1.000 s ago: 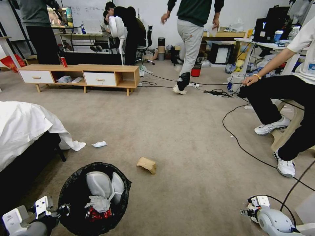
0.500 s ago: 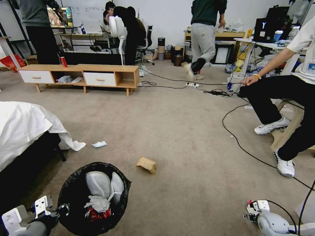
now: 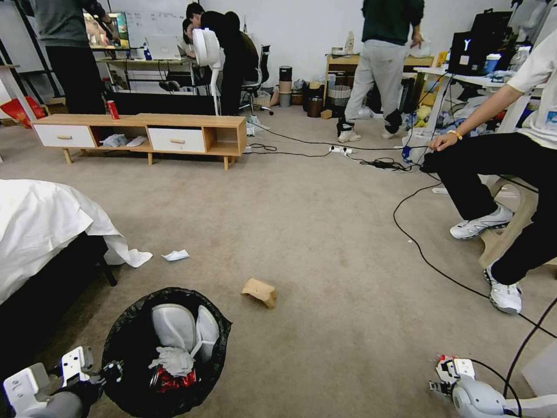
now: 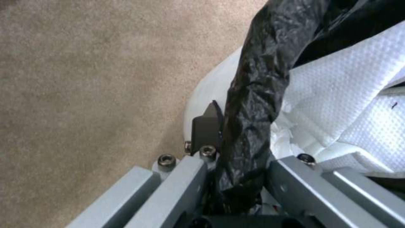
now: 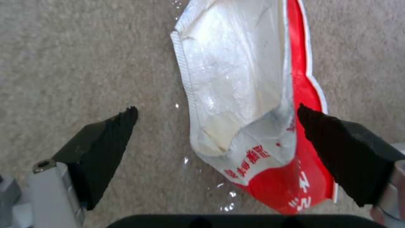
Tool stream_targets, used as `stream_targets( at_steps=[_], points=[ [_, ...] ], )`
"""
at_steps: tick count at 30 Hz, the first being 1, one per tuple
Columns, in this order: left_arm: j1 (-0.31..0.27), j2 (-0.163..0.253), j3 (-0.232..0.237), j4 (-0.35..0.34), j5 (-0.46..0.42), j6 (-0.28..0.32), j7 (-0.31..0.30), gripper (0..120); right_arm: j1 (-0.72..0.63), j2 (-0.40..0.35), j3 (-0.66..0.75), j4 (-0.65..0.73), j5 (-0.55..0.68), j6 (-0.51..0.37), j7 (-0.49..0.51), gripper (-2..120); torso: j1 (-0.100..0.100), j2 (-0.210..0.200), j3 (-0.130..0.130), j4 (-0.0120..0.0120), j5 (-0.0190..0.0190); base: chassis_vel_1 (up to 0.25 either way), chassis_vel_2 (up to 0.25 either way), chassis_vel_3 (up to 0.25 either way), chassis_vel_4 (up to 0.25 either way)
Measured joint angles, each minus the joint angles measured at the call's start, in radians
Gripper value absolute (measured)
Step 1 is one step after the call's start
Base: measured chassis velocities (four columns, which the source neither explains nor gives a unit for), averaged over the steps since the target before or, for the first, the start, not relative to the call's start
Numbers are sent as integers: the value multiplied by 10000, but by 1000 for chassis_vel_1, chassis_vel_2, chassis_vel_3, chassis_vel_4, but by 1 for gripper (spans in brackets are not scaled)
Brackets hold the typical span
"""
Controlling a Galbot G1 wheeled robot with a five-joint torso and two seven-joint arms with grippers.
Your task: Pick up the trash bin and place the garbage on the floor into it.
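The trash bin (image 3: pixel 165 348), lined with a black bag, stands on the floor (image 3: pixel 325 232) at the lower left and holds white tissues and a red can. My left gripper (image 3: pixel 93 371) is shut on its rim; the left wrist view shows the black bag (image 4: pixel 253 95) pinched at the left gripper (image 4: pixel 236 139). Garbage on the carpet: a tan cardboard piece (image 3: pixel 259 290) and a white paper scrap (image 3: pixel 176 255). My right gripper (image 3: pixel 448 374) is low at the lower right. In its wrist view the right gripper (image 5: pixel 217 110) is open, straddling a red-white snack bag (image 5: pixel 249 79) lying flat on the carpet.
A bed with a white sheet (image 3: pixel 40 226) fills the left. Black cables (image 3: pixel 426 261) cross the carpet on the right, near a seated person's shoes (image 3: pixel 503 296). A low wooden cabinet (image 3: pixel 139 133) with a red can (image 3: pixel 112 109) stands at the back.
My right gripper has sunk a little lower and nearer the floor. The bin and my left gripper have stayed put.
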Motion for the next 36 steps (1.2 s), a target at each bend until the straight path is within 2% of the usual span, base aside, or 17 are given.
stream_targets(
  at_steps=[6, 8, 9, 10, 14, 25, 27, 32, 34, 36],
  points=[
    [-2, 26, 26, 30, -14, 0, 0, 0, 163, 116, 76, -375, -118, 234, -4, 92, -1, 1, -1, 1, -3, 0, 0, 0, 0],
    [-3, 26, 43, 37, -14, 0, 0, 0, 187, 134, 127, -482, -165, 293, 27, 83, -1, 2, -1, 3, -2, 0, 0, 0, 0],
    [-3, 26, 43, 37, -14, 0, 0, 0, 187, 134, 127, -482, -165, 293, 27, 83, -1, 2, -1, 3, -2, 0, 0, 0, 0],
    [-2, 28, 47, 41, -15, 0, 0, 0, 203, 149, 141, -552, -184, 340, 24, 77, -1, 3, -2, 3, -3, 0, 0, 0, 0],
    [16, 41, 47, 50, -15, 0, 10, 0, 245, 163, 224, -822, -274, 448, 19, 67, -3, 6, -3, 12, -1, 0, 0, 0, 0],
    [0, 42, 59, 57, -8, 0, 25, 0, 89, 80, 267, -857, -321, 559, 15, 45, -3, 4, -2, 11, 7, 0, 0, 0, 0],
    [8, 42, 57, 57, -6, 0, 25, 0, 41, 49, 256, -803, -332, 560, 34, 39, -2, 0, -1, 6, 9, 0, 0, 0, 0],
    [-5, 51, 56, 67, -5, 0, 25, 0, -70, -27, 244, -631, -323, 535, 119, 30, 0, -3, 1, 1, 13, 0, 0, 0, 0],
    [-52, 52, 66, 110, -3, 0, 25, 0, -244, -166, 243, -333, -250, 453, 257, 22, 1, -4, 2, -5, 6, 0, 0, 0, 0],
    [-70, 53, 85, 127, 3, 0, 25, 0, -332, -232, 243, -191, -218, 428, 305, 18, 1, -4, 1, -8, 4, 0, 0, 0, 0]
  ],
)
